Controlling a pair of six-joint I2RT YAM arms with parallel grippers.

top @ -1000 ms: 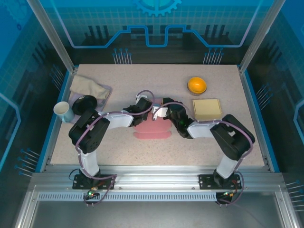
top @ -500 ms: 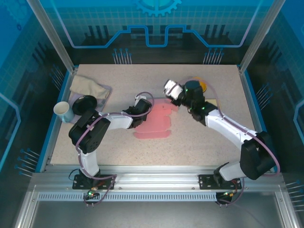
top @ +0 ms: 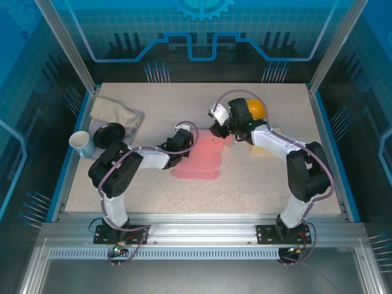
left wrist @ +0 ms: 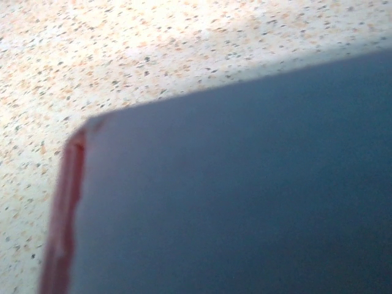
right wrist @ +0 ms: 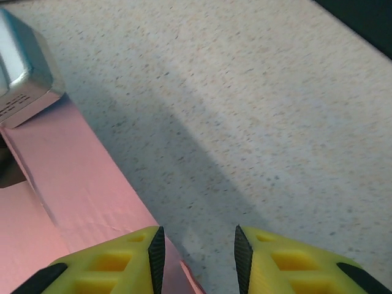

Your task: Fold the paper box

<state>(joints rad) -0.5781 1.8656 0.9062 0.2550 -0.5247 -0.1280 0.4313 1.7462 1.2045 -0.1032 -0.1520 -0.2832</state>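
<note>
Speckled worktop (top: 257, 184) fills the floor of my blue-walled cell, and nearest to me the left arm (top: 144, 158) and right arm (top: 275, 144) rise from their bases along the bottom edge of the top view. Just beyond them, a little left of centre, the pink paper box (top: 199, 160) lies opened out as a flat blank. The left jaws sit at its left edge. On the left wrist feed a dark, blurred sheet with a pink rim (left wrist: 64, 208) blocks the lens, so I cannot tell whether they are pinching it or merely resting against it. The right jaws hover at the blank's upper right, released and empty. On the right wrist feed I see bare worktop between the yellow fingertips (right wrist: 116, 260), with the pink edge (right wrist: 73, 177) running under the left one. I judge this card light and thin, stiff only along its scored creases, quick to skate on the smooth surface and easy to crumple. I would pinch a flap close to a crease while the other arm pins the base panel. At the upper left of that feed a silvery block (right wrist: 21, 67) carries dark marks too small to read, and I find no legible writing anywhere. Farther back, at the left of the frame, stand a white cup (top: 81, 143), a black round thing (top: 110, 133) and a beige cloth (top: 113, 111). An orange object (top: 256, 109) sits at the upper right.
</note>
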